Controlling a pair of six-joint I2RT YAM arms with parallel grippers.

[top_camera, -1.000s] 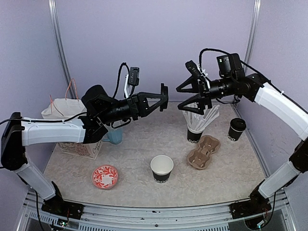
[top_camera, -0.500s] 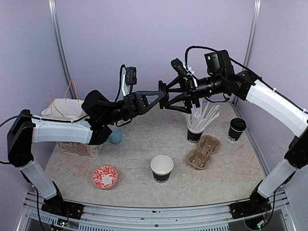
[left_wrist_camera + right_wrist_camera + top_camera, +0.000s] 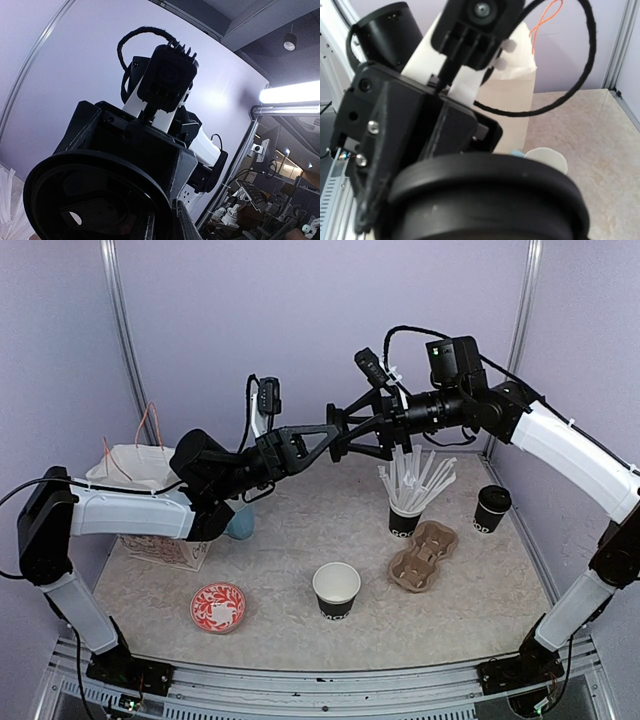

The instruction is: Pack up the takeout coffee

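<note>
The takeout coffee's open black cup (image 3: 336, 590), white inside, stands on the table near the front centre. Its round black lid (image 3: 338, 432) is up in the air, held edge-on by my left gripper (image 3: 333, 434), which is shut on it. That lid fills the lower left of the left wrist view (image 3: 90, 200) and the bottom of the right wrist view (image 3: 485, 200). My right gripper (image 3: 346, 435) faces the left one, its jaws apart at the front and back of the lid. I cannot tell if they touch it.
A white paper bag (image 3: 140, 475) stands at the left, with a light blue mug (image 3: 238, 522) beside it. A red patterned dish (image 3: 218, 606) lies front left. A black cup of white straws (image 3: 405, 510), a cardboard cup carrier (image 3: 422, 555) and a lidded black cup (image 3: 491, 508) are at the right.
The right arm has swung left and brought its jaws around the lid, narrowing them. The left gripper has lifted the lid slightly.
</note>
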